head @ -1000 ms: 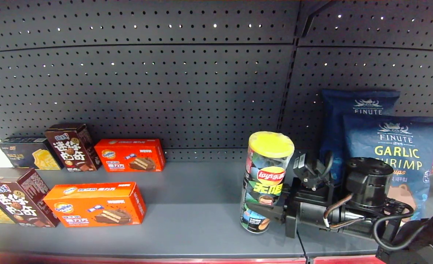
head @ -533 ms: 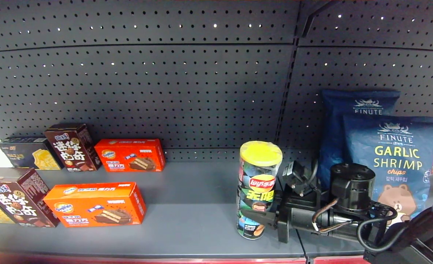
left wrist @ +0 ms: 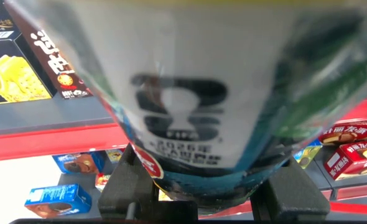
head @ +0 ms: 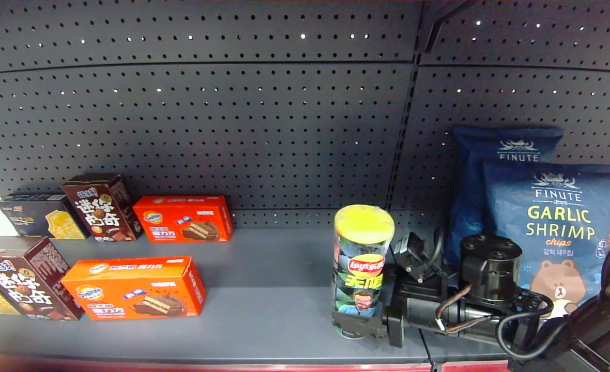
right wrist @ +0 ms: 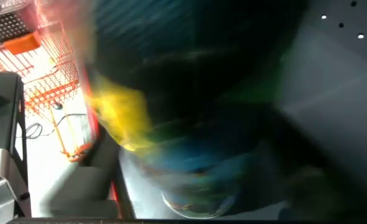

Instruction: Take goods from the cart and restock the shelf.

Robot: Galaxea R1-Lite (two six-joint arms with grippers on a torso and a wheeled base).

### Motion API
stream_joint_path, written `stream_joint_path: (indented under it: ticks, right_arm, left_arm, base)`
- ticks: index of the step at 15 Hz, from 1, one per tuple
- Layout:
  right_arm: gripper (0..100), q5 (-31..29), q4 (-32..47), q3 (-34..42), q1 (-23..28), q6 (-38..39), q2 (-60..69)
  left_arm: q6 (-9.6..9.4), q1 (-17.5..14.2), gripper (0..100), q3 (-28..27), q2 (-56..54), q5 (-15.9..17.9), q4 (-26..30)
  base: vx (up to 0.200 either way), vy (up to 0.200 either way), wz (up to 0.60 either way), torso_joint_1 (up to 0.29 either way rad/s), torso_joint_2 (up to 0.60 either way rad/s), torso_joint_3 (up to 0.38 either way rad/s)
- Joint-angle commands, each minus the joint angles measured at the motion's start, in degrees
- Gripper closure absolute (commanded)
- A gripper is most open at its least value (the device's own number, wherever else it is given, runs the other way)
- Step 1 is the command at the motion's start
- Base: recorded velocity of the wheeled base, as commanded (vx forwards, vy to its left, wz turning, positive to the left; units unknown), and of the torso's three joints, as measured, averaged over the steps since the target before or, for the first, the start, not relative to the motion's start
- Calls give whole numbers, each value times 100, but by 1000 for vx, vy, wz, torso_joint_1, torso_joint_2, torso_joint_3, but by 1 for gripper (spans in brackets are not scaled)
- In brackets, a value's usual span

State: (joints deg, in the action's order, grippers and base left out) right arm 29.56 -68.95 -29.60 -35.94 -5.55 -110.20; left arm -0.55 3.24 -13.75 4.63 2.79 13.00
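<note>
Boxes (head: 132, 287): they lie on the left of the shelf, well apart from the can.
Can (head: 363, 258): it stands up in the middle, close to the front edge.
Right gripper (head: 359, 320): it lets go of the can down low.
Bags (head: 550, 227): they stand just behind the arm.
Left gripper (left wrist: 205, 196): it grips a second can (left wrist: 190, 106).
Danger: the tall can may tip off the edge if it is let go crooked.
Shelf (head: 263, 310): flat, grey and smooth, with a dark wall (head: 207, 129) full of holes behind.

Glossy can (head: 363, 258), matt mtl shelf (head: 263, 302)
</note>
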Motion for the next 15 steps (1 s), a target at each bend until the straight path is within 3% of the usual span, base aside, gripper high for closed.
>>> stream_joint_path:
  ticks: [1, 12, 15]
  right_arm:
    - [0, -73, 4, 24, -10, 1, 43]
    - [0, -117, 154, 1044, 421, 27, 1590]
    - [0, -188, 1217, 930, 632, 27, 2934]
  left_arm:
    - [-7, 1, 100, 4, 3, 2, 1]
    - [-7, 1, 100, -31, 3, 20, -236]
    - [-24, 10, 100, -356, 11, 46, -315]
  base:
    - [0, 0, 0, 0, 0, 0]
    - [0, 0, 0, 0, 0, 0]
    - [0, 0, 0, 0, 0, 0]
